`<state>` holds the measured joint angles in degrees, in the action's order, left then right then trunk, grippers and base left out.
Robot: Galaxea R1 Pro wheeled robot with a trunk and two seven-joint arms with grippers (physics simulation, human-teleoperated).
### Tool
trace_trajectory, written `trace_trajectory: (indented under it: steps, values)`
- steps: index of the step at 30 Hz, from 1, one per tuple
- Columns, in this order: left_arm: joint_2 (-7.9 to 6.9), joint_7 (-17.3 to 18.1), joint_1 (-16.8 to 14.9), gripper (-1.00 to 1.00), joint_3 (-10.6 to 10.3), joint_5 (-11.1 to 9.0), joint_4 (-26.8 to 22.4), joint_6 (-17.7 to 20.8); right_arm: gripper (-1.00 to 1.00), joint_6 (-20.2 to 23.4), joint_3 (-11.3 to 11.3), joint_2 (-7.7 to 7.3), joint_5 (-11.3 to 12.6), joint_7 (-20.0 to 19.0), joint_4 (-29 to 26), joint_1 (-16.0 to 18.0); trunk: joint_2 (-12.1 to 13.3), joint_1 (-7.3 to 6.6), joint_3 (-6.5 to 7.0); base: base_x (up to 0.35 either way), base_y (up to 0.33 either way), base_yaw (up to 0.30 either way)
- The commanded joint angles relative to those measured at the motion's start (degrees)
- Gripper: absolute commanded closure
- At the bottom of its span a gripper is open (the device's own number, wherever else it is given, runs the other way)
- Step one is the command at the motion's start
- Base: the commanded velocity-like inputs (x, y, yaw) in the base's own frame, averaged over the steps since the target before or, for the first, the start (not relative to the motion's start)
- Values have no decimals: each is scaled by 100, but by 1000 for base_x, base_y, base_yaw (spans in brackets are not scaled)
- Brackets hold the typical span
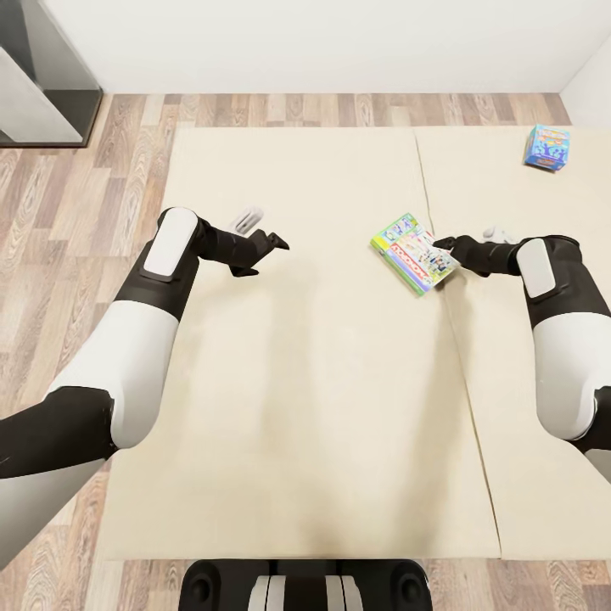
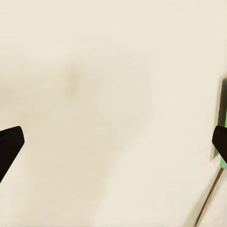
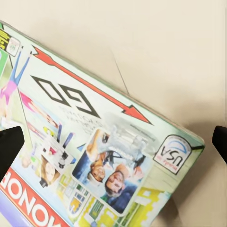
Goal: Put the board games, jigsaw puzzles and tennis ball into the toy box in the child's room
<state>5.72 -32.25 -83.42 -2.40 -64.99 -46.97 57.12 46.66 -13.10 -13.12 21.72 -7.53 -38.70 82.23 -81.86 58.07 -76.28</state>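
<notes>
On the beige bed [image 1: 322, 382] lies the green-edged "MY MONOPOLY" board game [image 1: 413, 253], tilted, next to the seam between the two mattress sections. My right gripper [image 1: 445, 249] is at its right edge and open. In the right wrist view the printed lid [image 3: 94, 161] lies spread between the two dark fingertips [image 3: 9, 147], with a corner of the box near the other tip. A smaller light-blue board game [image 1: 546, 147] rests at the bed's far right. My left gripper [image 1: 271, 243] hovers open over bare mattress, left of the Monopoly box, whose green edge [image 2: 223, 127] shows in the left wrist view.
Wood-plank floor [image 1: 76, 221] runs along the bed's left side and far end, below a white wall [image 1: 322, 42]. A dark grey piece of furniture [image 1: 42, 85] stands at the far left corner. My base [image 1: 305, 585] is against the bed's near edge.
</notes>
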Motion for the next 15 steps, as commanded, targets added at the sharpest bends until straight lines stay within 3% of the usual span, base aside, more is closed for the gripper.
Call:
trace_trajectory:
  steps: [1,15]
  values:
    - [-1,-60,-2,-100,-6,-58,-5,3,-100,28,-21,0,-45,-46,-3,3,-2,0,-2,0,4,0]
    - [-1,-62,1,-100,-6,-58,-5,1,-100,28,-24,-6,-45,-46,-4,3,-2,0,-2,0,2,0]
